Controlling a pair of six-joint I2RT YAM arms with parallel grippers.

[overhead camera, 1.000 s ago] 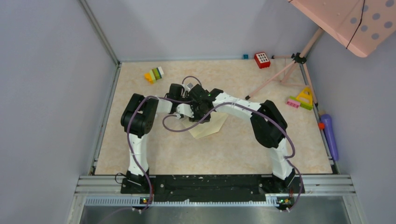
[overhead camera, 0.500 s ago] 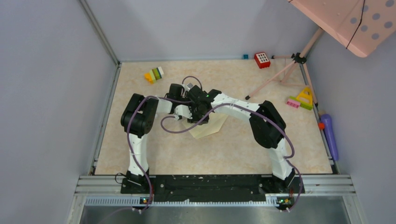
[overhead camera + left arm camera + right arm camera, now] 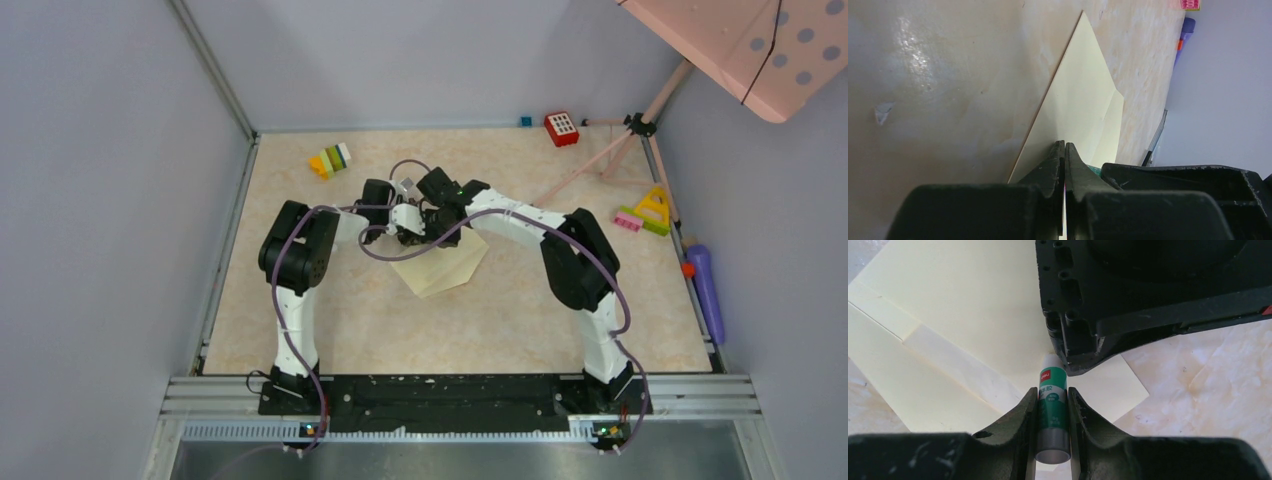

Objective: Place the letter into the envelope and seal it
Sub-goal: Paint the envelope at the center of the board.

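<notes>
The pale yellow-cream envelope (image 3: 447, 268) lies flat in the middle of the table, its flap side up (image 3: 963, 315). My right gripper (image 3: 1052, 390) is shut on a green and white glue stick (image 3: 1052, 405), whose far end points at the envelope's paper next to the left gripper's black body (image 3: 1148, 290). My left gripper (image 3: 1064, 146) is shut, its tips set on the envelope's edge (image 3: 1083, 90); I cannot tell whether paper is pinched between them. From above, both grippers meet at the envelope's far edge (image 3: 418, 222). The letter is out of view.
Coloured blocks (image 3: 330, 160) lie at the back left and a red toy (image 3: 561, 128) at the back. A pink stand (image 3: 620, 150), a yellow and green toy (image 3: 648, 212) and a purple object (image 3: 705, 285) line the right side. Grey walls enclose the table.
The right gripper has moved away from the bases toward the envelope's far edge with the glue stick, uncovering more of the envelope. The left gripper has not moved.
</notes>
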